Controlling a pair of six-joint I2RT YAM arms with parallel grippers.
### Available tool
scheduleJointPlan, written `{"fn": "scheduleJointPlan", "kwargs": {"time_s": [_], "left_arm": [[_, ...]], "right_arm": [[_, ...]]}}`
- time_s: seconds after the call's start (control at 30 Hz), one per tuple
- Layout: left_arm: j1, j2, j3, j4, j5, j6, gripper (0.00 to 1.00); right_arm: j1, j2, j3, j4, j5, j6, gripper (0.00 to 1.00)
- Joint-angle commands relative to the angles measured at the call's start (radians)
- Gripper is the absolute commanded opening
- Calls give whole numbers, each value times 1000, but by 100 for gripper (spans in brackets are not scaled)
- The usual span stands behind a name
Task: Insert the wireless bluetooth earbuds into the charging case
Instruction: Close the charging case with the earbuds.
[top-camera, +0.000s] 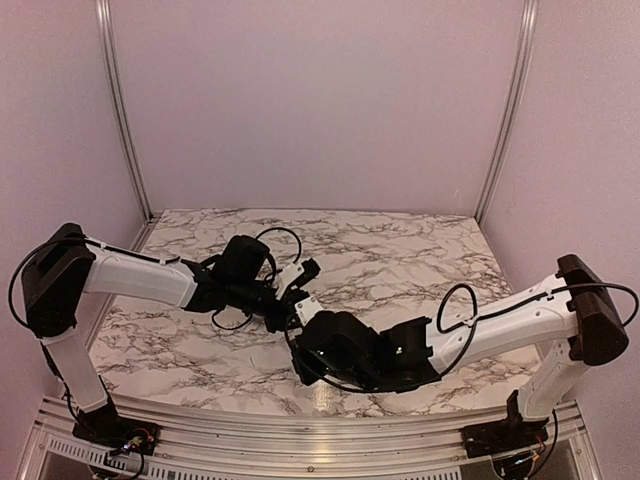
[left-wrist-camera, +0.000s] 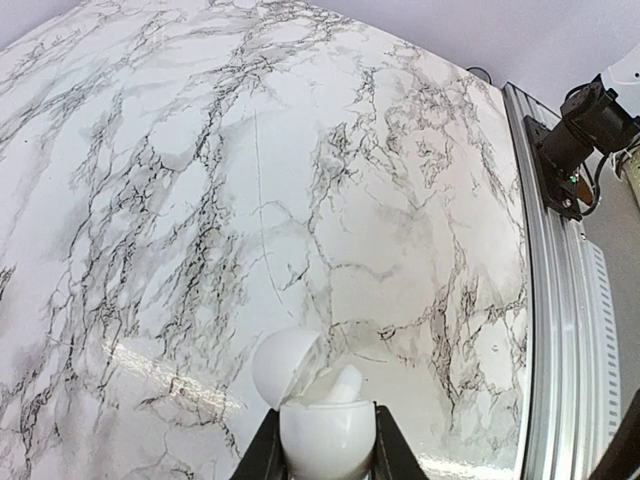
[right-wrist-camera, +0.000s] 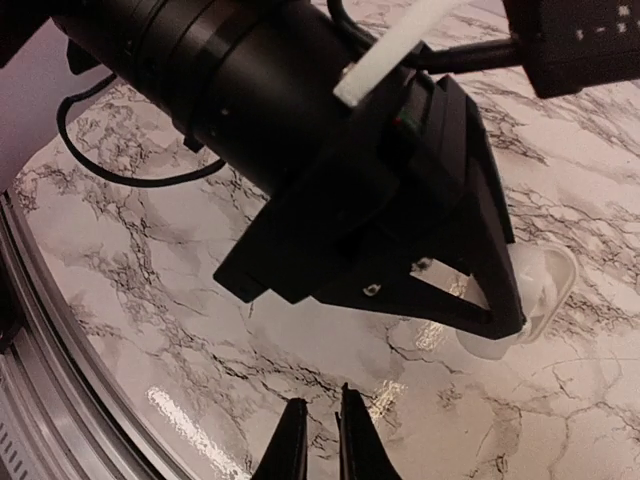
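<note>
My left fingers (left-wrist-camera: 322, 440) clamp the white charging case (left-wrist-camera: 318, 400), lid open toward eleven o'clock, raised off the marble tabletop (left-wrist-camera: 300, 180). My right fingers (right-wrist-camera: 318, 440) are nearly closed, a thin gap between them; no earbud sits there. I'd hold the case level and bring the right in slowly, tip over a well.

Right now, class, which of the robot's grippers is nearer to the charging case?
The left. The left gripper clamps the charging case between its fingers, lid hinged open. The right gripper hangs apart from it over bare marble, its fingers almost together.
</note>
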Motion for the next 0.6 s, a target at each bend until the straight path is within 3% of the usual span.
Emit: {"fn": "scheduleJointPlan", "kwargs": {"time_s": [0.0,0.1,0.23,0.3,0.33,0.43,0.57], "left_arm": [[1,43,57,-46,-49,37,0],[1,49,61,-49,-73,39,0],[1,54,64,-51,-113,39,0],[2,57,66,-51,-142,37,0],[1,59,67,-51,-153,38,0],[1,65,71,-56,-196,40,0],[1,75,78,-67,-231,49,0]], "right_arm": [[-14,-124,-65,50,47,-17,10],[-14,-207,-120,19,103,-4,20],[-17,-337,-214,36,186,20,61],[-19,-413,-290,139,199,8,85],[-21,-454,-337,186,213,6,92],[-24,-560,-437,274,245,-29,98],[-24,-628,-456,249,226,-91,99]]}}
